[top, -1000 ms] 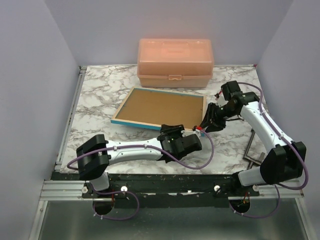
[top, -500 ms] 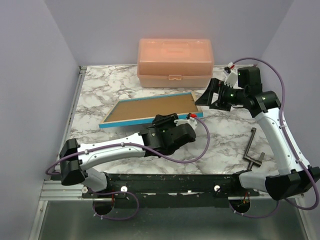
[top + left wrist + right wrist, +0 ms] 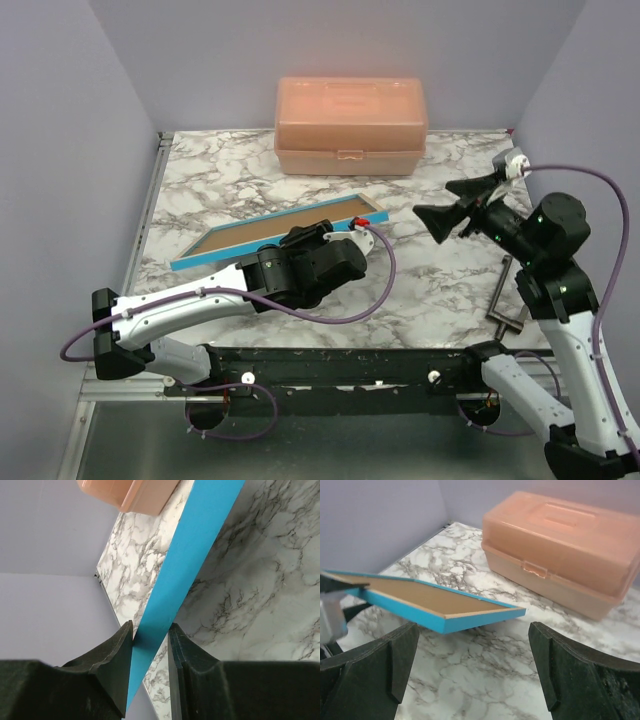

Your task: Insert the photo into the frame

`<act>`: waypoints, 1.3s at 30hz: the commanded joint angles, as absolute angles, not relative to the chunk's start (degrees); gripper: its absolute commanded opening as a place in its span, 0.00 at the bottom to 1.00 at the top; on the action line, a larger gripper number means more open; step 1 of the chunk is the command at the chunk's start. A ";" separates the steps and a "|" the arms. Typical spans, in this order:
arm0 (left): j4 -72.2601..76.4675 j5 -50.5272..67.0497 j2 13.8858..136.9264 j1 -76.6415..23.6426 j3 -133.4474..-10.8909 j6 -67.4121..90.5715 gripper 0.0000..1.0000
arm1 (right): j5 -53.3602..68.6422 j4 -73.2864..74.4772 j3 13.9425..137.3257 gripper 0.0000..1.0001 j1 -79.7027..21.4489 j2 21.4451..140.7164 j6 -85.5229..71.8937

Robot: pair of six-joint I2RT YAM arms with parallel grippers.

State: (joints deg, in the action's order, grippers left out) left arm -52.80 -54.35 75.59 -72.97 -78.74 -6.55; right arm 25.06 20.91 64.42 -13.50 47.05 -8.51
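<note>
Fingers [image 3: 112,652] of the left gripper [image 3: 150,629] pinch the thin rim of the big flat picture frame with the bright blue edge [image 3: 262,234]. The two black fingers sit one on each side of the blue rim, tight against it. In the left wrist view the blue side runs away from the gripper.

The frame is held up and tilted, so from above it looks like a long thin strip. A brown board face [image 3: 427,596] fills the inside of the blue rim and shows on top. In the right wrist view, the frame's near corner hangs over the white and grey marble bench [image 3: 440,275], with a dark shadow under it. I cannot tell if the far end of the frame touches the bench.

The right gripper [image 3: 452,203] is spread wide and holds nothing. It is up in the air to the right of the frame and apart from it. Its fingers point towards the frame's right end.

Behind the frame, at the back of the bench, stands a big peach plastic box with a shut lid and a small clasp [image 3: 350,125]. It is apart from the frame. On the right side of the bench, near the right arm, lies a small dark metal bar with a bent end [image 3: 508,298].
</note>
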 commanded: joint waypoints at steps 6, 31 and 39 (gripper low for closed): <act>-53.35 -52.07 71.17 -72.69 -82.00 -4.13 0.00 | 49.61 13.48 51.74 1.00 -13.62 37.88 21.37; -51.77 -46.14 67.68 -72.78 -80.16 -6.59 0.00 | 73.35 -14.30 47.73 0.93 -13.74 61.12 24.92; -51.53 -46.07 67.37 -72.79 -80.16 -6.77 0.00 | 75.37 -19.35 47.21 0.83 -16.73 66.88 25.12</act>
